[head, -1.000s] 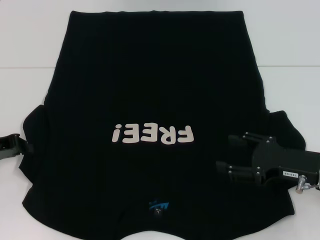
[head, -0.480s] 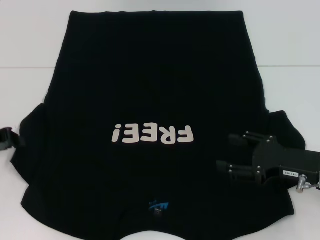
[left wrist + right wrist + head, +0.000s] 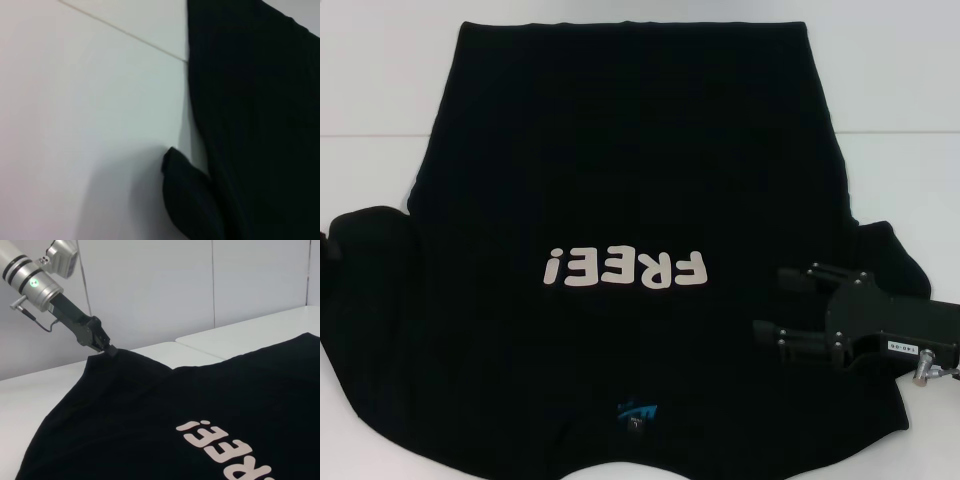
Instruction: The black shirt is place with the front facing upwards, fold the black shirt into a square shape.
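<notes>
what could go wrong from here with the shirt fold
The left gripper pinches only the very tip of the sleeve of the black shirt, lifted off the table, so the cloth may slip out mid-fold. The right gripper hovers open over the shirt's other side; if the left pulls alone, the shirt could drag or bunch instead of folding cleanly.

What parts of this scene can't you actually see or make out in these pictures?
- Left gripper: its fingertips are buried in the black shirt's sleeve in the right wrist view.
- Shirt collar: cut off by the bottom edge of the head view.
- Blue logo: too small to read.
</notes>
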Available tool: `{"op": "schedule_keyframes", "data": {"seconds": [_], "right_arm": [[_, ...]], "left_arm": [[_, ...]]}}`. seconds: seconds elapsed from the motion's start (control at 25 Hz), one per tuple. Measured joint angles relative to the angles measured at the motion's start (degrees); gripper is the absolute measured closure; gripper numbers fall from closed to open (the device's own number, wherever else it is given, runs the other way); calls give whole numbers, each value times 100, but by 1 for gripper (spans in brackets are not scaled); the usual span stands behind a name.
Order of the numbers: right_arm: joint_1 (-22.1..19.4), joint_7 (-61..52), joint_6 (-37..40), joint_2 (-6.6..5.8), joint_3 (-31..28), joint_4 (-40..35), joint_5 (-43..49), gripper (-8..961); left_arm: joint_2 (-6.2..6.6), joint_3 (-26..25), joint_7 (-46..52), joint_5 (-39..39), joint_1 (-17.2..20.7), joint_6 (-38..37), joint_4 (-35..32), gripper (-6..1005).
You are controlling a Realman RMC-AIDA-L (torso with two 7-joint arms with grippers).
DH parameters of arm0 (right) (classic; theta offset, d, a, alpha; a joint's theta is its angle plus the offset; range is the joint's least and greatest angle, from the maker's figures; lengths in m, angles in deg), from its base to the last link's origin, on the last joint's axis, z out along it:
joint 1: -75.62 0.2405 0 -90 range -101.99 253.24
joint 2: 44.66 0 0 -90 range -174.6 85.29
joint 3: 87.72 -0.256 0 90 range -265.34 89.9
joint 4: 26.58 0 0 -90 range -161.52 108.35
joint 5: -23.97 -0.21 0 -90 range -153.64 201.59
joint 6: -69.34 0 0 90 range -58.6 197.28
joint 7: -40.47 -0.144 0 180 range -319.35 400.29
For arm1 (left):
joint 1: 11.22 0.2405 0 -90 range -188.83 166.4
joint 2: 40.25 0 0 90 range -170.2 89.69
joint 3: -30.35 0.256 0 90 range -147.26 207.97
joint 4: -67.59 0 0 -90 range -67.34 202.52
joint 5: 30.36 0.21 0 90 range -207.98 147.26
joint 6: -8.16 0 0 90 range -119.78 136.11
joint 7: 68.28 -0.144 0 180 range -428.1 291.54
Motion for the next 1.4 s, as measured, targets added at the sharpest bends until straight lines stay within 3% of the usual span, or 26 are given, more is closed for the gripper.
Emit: {"op": "schedule_keyframes", "data": {"seconds": [0.64,1.0,1.16,1.4], "right_arm": [[-16,0,15,0,0,0,-2,102],[-20,0,14,7,0,12,-1,102],[-24,0,10,9,0,53,-1,102],[-16,0,10,9,0,75,-1,102]], "left_arm": [[0,-218,120,-42,20,-324,-346,999],[-107,-210,97,-203,-129,-624,-355,993],[-268,-158,69,-650,-218,-912,-485,988],[-696,317,17,-757,-386,-761,-513,979]]}}
